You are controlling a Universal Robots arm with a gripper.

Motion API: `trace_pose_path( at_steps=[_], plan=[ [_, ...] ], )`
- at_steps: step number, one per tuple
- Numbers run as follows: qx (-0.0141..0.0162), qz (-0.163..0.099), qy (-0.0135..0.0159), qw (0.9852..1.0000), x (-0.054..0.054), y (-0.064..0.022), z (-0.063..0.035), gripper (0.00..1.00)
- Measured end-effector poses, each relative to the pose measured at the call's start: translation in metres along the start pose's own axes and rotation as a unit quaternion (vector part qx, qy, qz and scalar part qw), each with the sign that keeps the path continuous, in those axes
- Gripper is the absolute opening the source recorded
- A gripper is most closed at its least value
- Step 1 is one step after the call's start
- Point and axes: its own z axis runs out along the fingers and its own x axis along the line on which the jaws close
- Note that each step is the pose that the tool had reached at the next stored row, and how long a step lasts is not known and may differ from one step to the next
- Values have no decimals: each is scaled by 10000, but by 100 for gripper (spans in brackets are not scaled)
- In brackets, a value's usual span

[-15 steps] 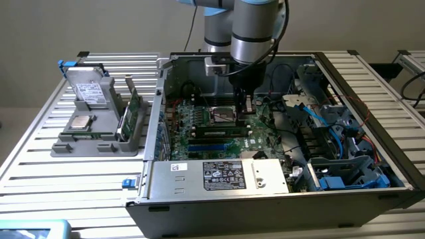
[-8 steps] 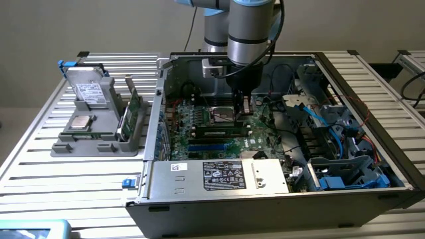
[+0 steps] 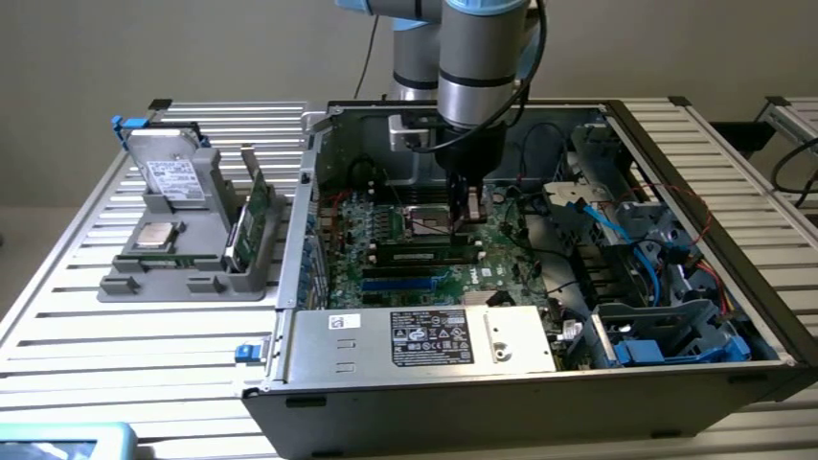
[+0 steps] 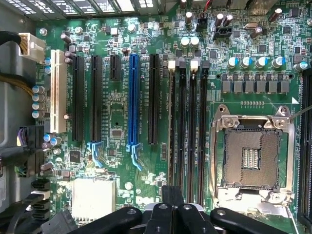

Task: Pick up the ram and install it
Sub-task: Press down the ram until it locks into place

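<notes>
While hanging low over the black memory slots beside the CPU socket, gripper pressed together on nothing, leaves the ram close by it, apparently standing edge-up in one of the slots.

Lit brightly and evenly from overhead in the exterior view, without hard shadows. Glints pale along the slatted table and down the silver arm. Washes the wall behind to a flat beige. Falls darker inside the computer case, deepest among the cables on the exterior view's right and beneath the arm. In the wrist view, lights the motherboard flatly. Flares white on the finned metal block, the slotted case wall and the CPU socket frame. Leaves the gripper black, almost without detail.
</notes>
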Motion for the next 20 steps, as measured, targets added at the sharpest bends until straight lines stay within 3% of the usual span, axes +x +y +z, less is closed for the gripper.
trace_pose_path(
  at_steps=[15, 20],
  plan=[
    [16, 70, 3, 10000, -7, 5, 64, 11],
    [16, 70, 0, 10000, 8, 109, -55, 11]
  ],
)
